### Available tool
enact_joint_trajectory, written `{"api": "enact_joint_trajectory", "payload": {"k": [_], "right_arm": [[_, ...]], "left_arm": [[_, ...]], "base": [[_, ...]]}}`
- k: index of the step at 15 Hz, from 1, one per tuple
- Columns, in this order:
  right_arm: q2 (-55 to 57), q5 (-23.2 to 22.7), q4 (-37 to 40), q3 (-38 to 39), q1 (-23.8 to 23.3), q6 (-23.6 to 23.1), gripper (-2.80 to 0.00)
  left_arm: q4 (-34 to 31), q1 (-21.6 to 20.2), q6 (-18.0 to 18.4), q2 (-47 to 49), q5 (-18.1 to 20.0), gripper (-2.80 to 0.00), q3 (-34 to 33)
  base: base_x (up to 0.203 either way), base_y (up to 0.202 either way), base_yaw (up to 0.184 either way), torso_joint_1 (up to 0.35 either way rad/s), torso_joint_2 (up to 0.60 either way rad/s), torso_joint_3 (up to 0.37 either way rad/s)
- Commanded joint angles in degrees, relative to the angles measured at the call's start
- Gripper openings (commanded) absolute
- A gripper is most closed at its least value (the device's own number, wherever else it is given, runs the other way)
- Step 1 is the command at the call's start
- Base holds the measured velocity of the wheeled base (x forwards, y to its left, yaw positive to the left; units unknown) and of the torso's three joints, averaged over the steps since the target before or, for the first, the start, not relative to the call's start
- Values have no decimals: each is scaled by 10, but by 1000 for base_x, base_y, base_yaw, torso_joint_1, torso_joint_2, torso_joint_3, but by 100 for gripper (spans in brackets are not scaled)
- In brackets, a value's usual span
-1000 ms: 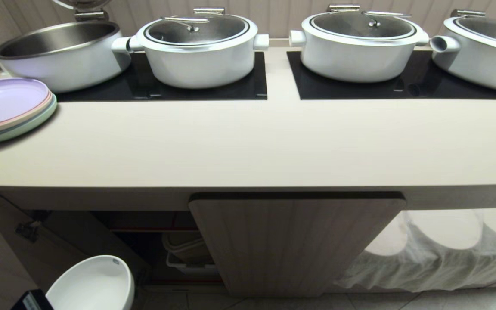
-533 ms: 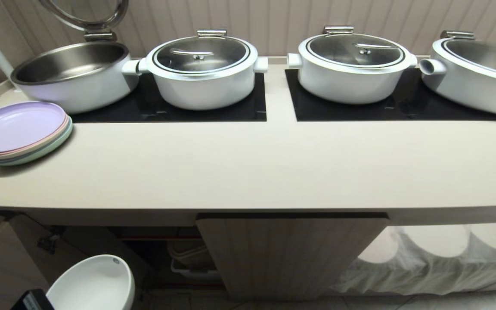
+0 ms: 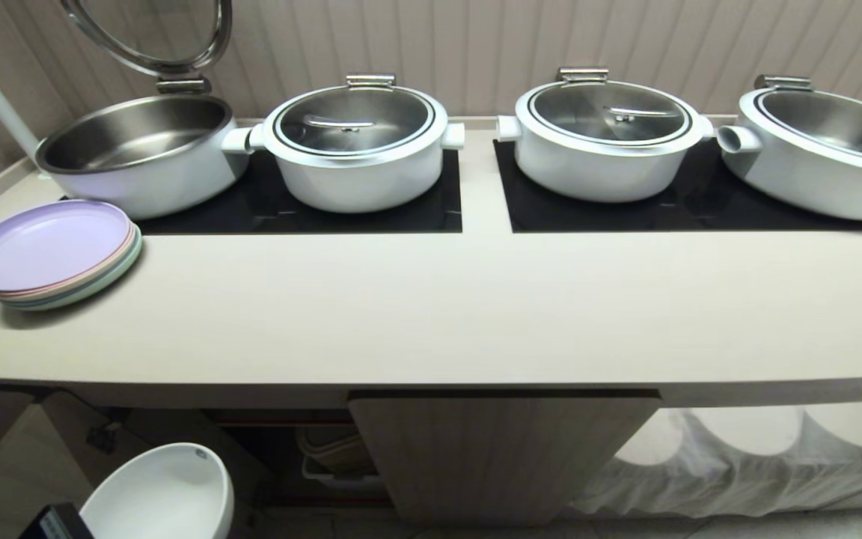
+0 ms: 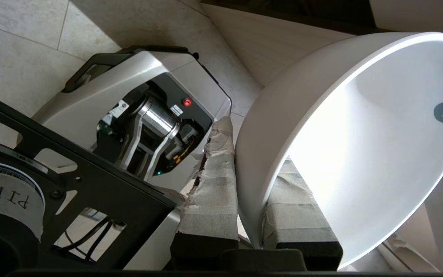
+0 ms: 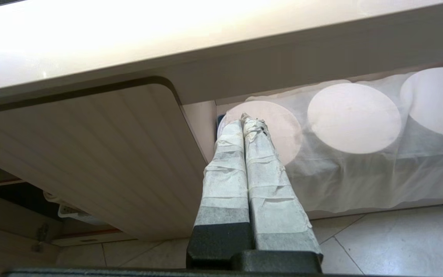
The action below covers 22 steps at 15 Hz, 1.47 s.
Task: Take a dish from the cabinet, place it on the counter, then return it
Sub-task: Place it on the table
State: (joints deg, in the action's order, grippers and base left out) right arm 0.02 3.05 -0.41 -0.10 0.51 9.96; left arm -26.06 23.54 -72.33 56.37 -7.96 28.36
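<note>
Left gripper point(image 4: 250, 231) pinches bowl point(image 3: 158, 490) by rim, low beside open cabinet point(image 3: 281, 449), below counter point(image 3: 431, 314); right gripper point(image 5: 244, 127) clenched empty, parked under counter; bowl probably tilted; lift it clear of counter edge, level it, lower onto bare stretch short of 4 pots point(image 3: 356, 146).

Four white pots point(image 3: 356, 146) (one with its lid up), two black mats point(image 3: 700, 206), one plate stack point(image 3: 53, 254), one bowl point(image 3: 158, 494).
</note>
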Motion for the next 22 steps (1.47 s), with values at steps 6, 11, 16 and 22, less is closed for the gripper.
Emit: {"api": "enact_joint_trajectory", "payload": {"k": [6, 11, 16, 22], "right_arm": [[0, -1, 0, 0, 0, 1, -280], [0, -1, 0, 0, 0, 0, -280], [0, 0, 1, 0, 0, -1, -280], [0, 0, 0, 0, 0, 5, -280]], "left_arm": [[-1, 1, -4, 0, -1, -280, 0], [-2, 1, -4, -2, -1, -280, 0], [-2, 1, -4, -3, -1, -280, 0], [-2, 0, -4, -3, -1, -280, 0]], "base": [[0, 0, 0, 169, -325, -164], [0, 0, 0, 160, -312, -153], [0, 0, 0, 119, -223, -118], [0, 0, 0, 74, -141, -66]]}}
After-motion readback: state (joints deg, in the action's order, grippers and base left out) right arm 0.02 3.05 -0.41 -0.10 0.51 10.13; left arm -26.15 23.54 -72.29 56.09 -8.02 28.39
